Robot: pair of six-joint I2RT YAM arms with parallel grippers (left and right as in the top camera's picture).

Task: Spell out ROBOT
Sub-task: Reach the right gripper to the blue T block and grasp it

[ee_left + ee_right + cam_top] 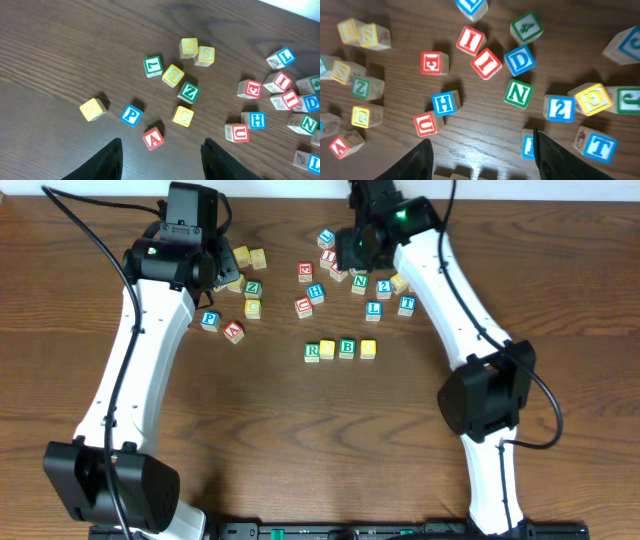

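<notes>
A row of letter blocks reads R [312,351], O [328,349], B [347,348], O [368,348] at mid-table. The blue T block [406,305] lies to the row's upper right; it also shows in the right wrist view [597,145]. My right gripper [352,248] [485,160] is open and empty, high above the scattered pile, with the T off to its right. My left gripper [218,273] [162,162] is open and empty above the left cluster, near a red A block [153,138].
Loose blocks lie in two groups: left, with blue P [209,320], red A [233,332], green Z [253,288]; right, with blue H [316,292], red U [303,307], green N [359,284], blue L [373,309]. The near table is bare wood.
</notes>
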